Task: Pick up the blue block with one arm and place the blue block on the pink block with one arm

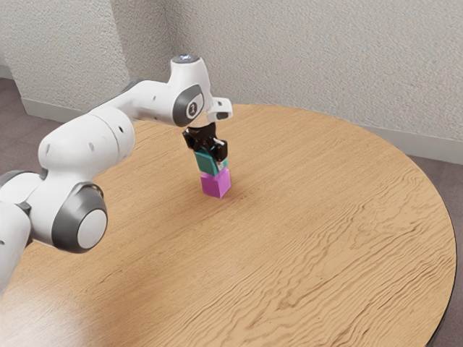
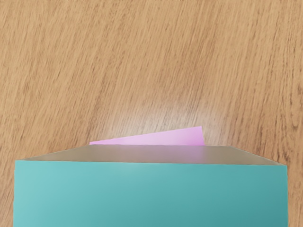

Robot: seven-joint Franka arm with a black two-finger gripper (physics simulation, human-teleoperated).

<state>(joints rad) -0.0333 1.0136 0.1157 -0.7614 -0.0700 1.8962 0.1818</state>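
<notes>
In the exterior view the gripper (image 1: 211, 156) hung directly above the pink block (image 1: 216, 185). Its fingers were clamped on two sides of the blue block (image 1: 210, 166), which looked teal and sat on or just over the pink block's top, likely held there to line it up for release. In the wrist view the blue block (image 2: 150, 194) covered most of the pink block (image 2: 156, 138). A skewed sliver of pink showed beyond it, suggesting a slight twist between the two.
</notes>
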